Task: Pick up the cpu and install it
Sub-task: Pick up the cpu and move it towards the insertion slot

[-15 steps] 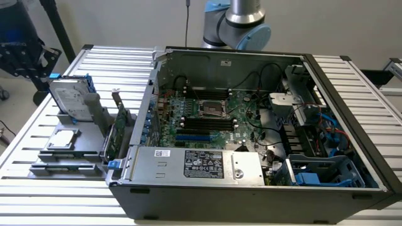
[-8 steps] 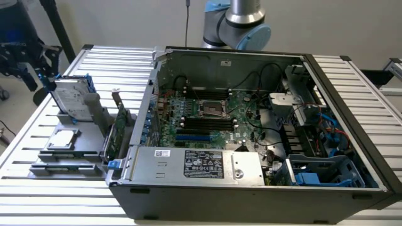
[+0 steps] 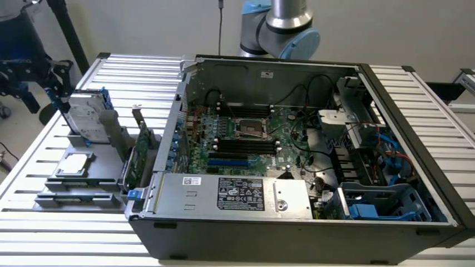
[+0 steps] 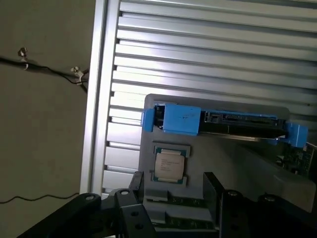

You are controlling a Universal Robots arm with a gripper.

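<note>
The pincer (image 4: 173, 178) stands wide, its two dark fingers (image 4: 212, 184) apart and holding nothing. Just beyond them, the small flat square cpu with a silvery-grey metal top (image 4: 170, 166) lies flat in a square recess of the grey plastic holder (image 4: 237, 166). Near it in that holder sits the large silver hard drive with blue rails (image 4: 183, 120). The holder rests on the slatted aluminium worktop (image 4: 208, 54), to the exterior view's left of the open dark-grey computer case (image 3: 297, 236).
</note>
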